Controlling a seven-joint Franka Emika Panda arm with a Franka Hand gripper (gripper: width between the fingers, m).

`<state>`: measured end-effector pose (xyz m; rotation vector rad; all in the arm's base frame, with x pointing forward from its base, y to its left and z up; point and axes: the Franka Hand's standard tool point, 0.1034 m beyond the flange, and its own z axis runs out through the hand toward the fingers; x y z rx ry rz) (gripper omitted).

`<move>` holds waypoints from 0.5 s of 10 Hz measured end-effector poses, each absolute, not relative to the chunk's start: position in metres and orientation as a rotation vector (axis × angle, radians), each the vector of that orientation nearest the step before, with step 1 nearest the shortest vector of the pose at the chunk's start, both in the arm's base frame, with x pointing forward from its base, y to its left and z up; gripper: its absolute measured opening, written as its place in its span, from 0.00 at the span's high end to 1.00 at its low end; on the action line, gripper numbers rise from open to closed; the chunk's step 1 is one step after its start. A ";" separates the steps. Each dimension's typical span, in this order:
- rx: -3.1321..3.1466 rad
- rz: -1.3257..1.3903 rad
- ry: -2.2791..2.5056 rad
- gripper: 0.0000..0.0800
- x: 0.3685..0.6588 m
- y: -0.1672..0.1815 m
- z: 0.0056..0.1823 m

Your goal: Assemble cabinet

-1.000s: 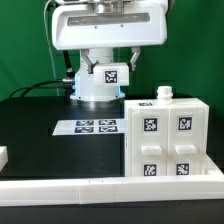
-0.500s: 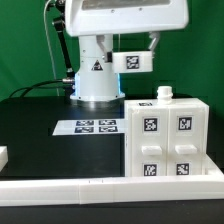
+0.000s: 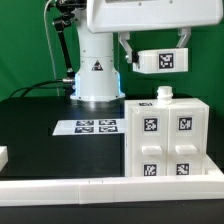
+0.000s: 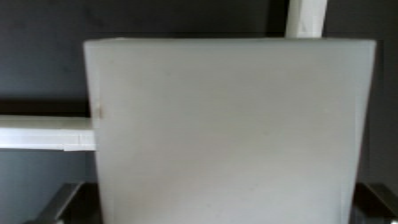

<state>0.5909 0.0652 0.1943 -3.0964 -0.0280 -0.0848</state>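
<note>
Swung toward the exterior view's right and slightly up since a second ago, taking the white tagged part (image 3: 163, 61) from in front of the arm base to a spot that reads as above the cabinet (image 3: 165, 140) (depth unclear).

Black table (image 3: 40, 120) underneath everything. On it, at the exterior view's right: cabinet, upright, two tall fronts, each with two tags, facing the camera, close beside the marker board (image 3: 97, 126).

Probably rigid hollow plastic, bulky yet light. Smooth faces, so likely slippery. Looks too wide to pinch across the body (judgement only), so better taken by a wall edge or nudged along the table.

Held part next: pinched between the jaws of the gripper (image 3: 156, 55), well clear of the cabinet top. Fills most of the wrist view as a plain white slab, dark fingertips (image 4: 68, 203) pressed against its sides.

Smallest: white knob-like piece (image 3: 164, 95) standing on the cabinet top. Cannot tell whether loose or fixed.
</note>
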 end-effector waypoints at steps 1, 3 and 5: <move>-3.097 -0.083 -0.027 0.30 0.590 0.065 0.194; -3.097 -0.077 -0.029 0.30 0.590 0.065 0.192; -3.098 -0.070 -0.042 0.30 0.596 0.071 0.184</move>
